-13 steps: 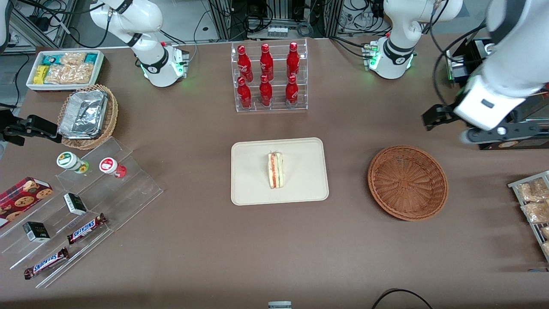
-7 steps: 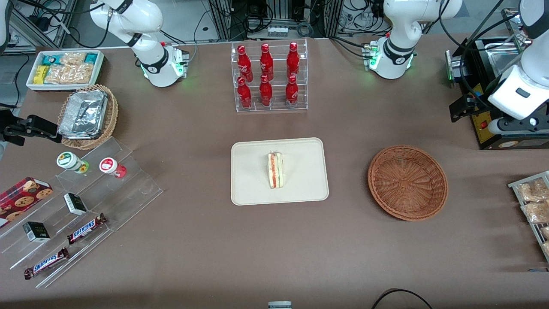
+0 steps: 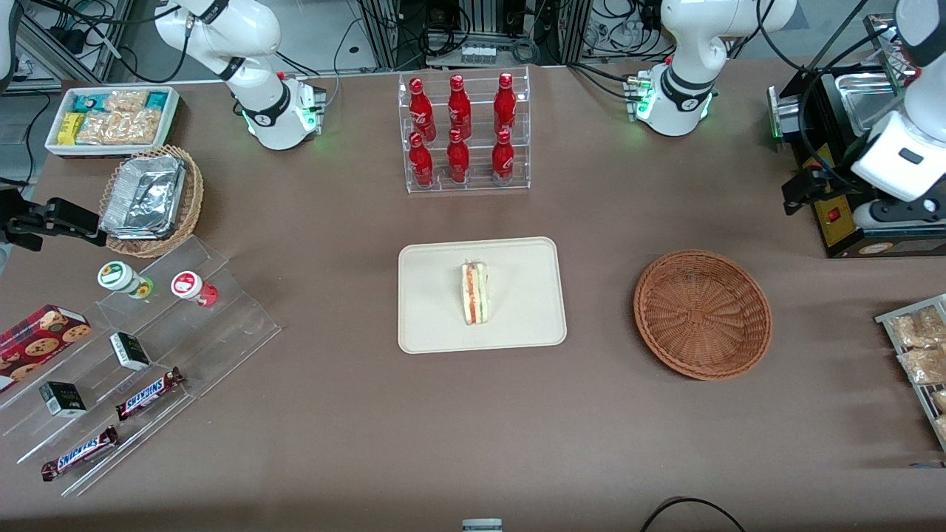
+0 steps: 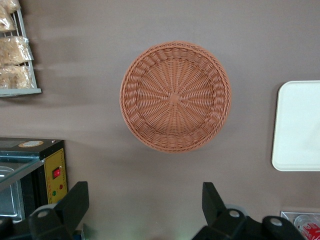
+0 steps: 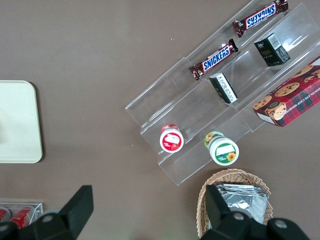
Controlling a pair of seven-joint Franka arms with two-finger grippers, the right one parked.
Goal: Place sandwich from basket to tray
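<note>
The sandwich (image 3: pixel 474 293) lies on the cream tray (image 3: pixel 436 325) at the table's middle, its red, orange and green layers facing up. The reddish-brown wicker basket (image 3: pixel 702 314) stands empty beside the tray, toward the working arm's end; it also shows in the left wrist view (image 4: pixel 175 96), with a corner of the tray (image 4: pixel 300 125). My left gripper (image 3: pixel 800 193) hangs high above the table, farther from the front camera than the basket, beside a black appliance. In the wrist view the gripper (image 4: pixel 145 200) is open and empty.
A black appliance (image 3: pixel 850 192) and a wire rack of snack packets (image 3: pixel 920 355) stand at the working arm's end. A clear rack of red bottles (image 3: pixel 463 133) stands farther back than the tray. A clear stepped stand with candy bars (image 3: pixel 140 355), a paler basket with foil (image 3: pixel 151 199) and a white bin (image 3: pixel 111 118) lie toward the parked arm's end.
My left gripper has drawn away from the basket toward the working arm's end and the black appliance, slowing in the last half second. The sandwich, tray and basket have not moved.
</note>
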